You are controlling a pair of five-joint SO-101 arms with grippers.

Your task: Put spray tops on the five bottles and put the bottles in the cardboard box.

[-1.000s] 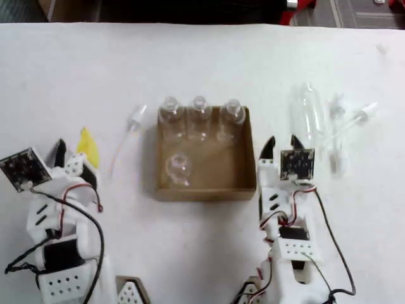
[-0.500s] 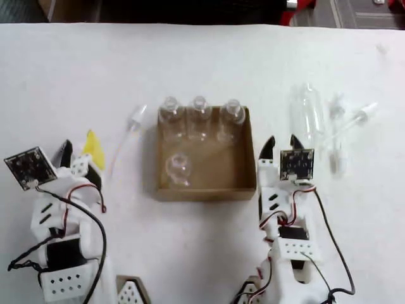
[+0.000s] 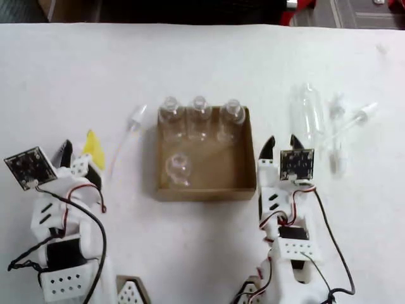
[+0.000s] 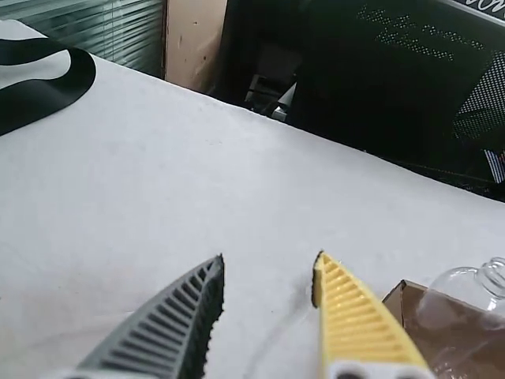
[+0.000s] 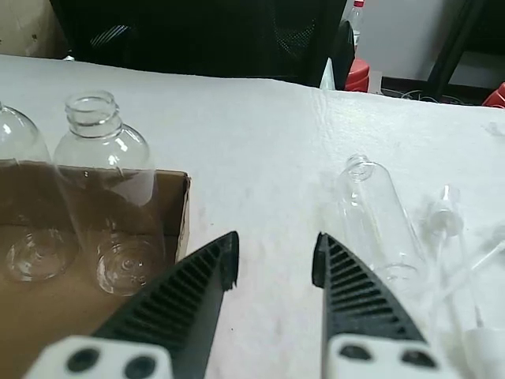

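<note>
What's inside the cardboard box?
Four clear bottles, all uncapped: three in a row along the far wall, one alone toward the near wall. The floor strip right behind the near wall is hidden.

The left wrist view's edge cuts off the cardboard box (image 4: 430,338) past one corner and part of a bottle (image 4: 472,294) in it. The right wrist view crops a second boxed bottle (image 5: 16,154). The spray tops (image 3: 363,114) beside the lying bottle (image 3: 307,117) blur together, too faint to count
</note>
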